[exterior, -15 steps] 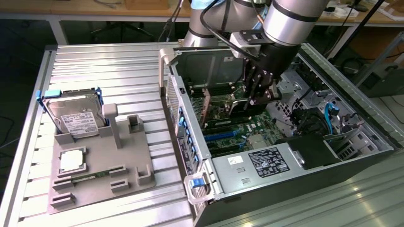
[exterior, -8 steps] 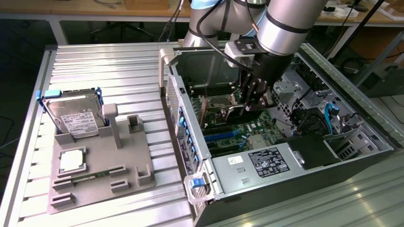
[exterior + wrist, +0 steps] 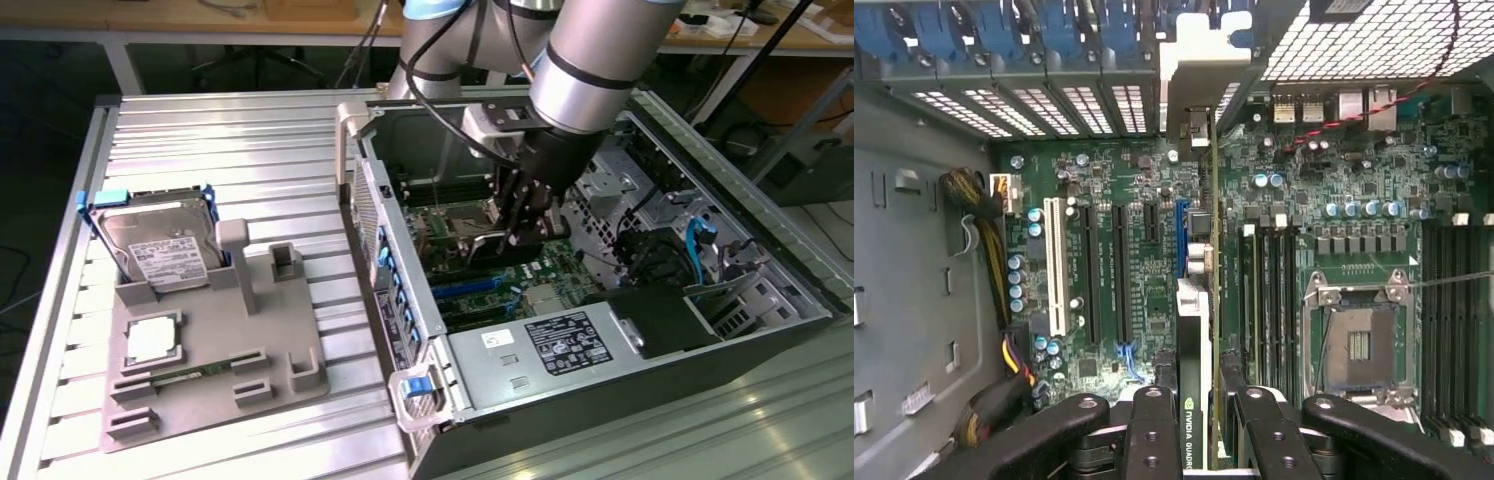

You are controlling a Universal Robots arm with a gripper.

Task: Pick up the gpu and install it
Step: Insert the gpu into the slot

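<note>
The gpu (image 3: pixel 1194 420) is a thin dark card seen edge-on, with a green-lettered label on its top edge. It is clamped between my gripper's (image 3: pixel 1199 405) black fingers (image 3: pixel 1152 432). The card stands on edge inside the open computer case, in line with the blue slot (image 3: pixel 1181 225) on the green motherboard (image 3: pixel 1124 180). Its metal bracket end (image 3: pixel 1196 130) stops short of the case's rear slot wall. Whether it sits fully in the slot I cannot tell. In the exterior view my gripper (image 3: pixel 521 235) is low inside the case, just above the motherboard.
A grey holder tray (image 3: pixel 214 350) at the exterior view's left carries a hard drive (image 3: pixel 160 250), a CPU (image 3: pixel 154 340) and a RAM stick (image 3: pixel 187 378). Inside the case are the power supply (image 3: pixel 561 345), the CPU socket (image 3: pixel 1359 345) and cable bundles (image 3: pixel 984 210). The case walls (image 3: pixel 367 200) close in around my arm.
</note>
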